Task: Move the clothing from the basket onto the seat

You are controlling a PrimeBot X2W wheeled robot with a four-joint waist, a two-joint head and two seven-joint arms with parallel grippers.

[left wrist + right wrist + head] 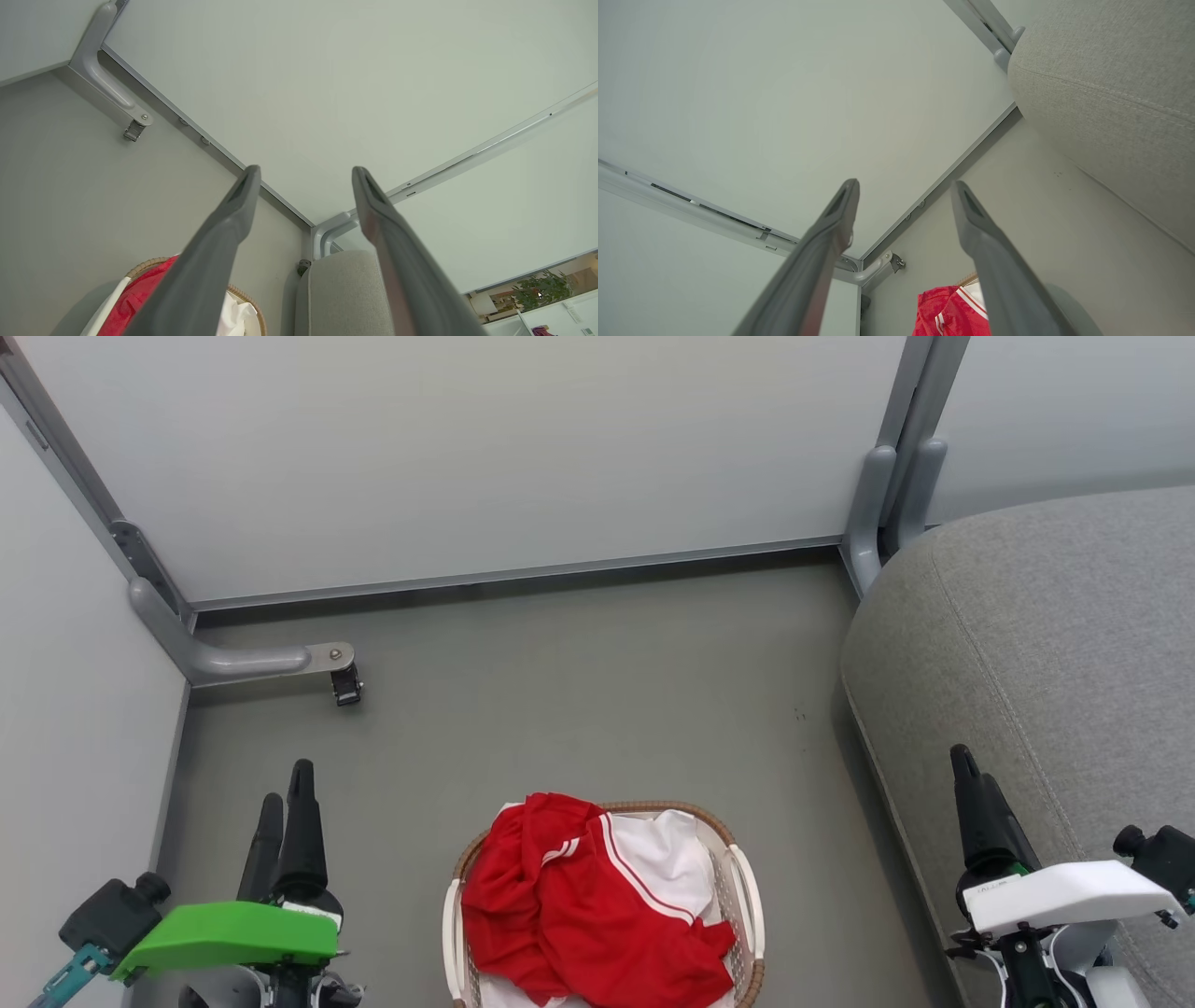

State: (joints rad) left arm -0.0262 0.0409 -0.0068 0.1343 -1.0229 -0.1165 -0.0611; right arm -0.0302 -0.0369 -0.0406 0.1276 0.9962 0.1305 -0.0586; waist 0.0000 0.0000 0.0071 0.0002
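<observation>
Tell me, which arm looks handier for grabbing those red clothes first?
Probably the left: both tools are open and empty, but the left tool hangs nearer the clothing in the basket, judging by the head view.

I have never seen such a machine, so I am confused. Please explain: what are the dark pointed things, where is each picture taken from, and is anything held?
This is a two-armed robot. The head camera looks down at the floor; two more cameras sit on the wrists. The dark prongs are fingers of the left end effector and the right end effector. Both are open and hold nothing. Red and white clothing lies in a basket on the floor. The grey seat stands at the robot's right.
</observation>
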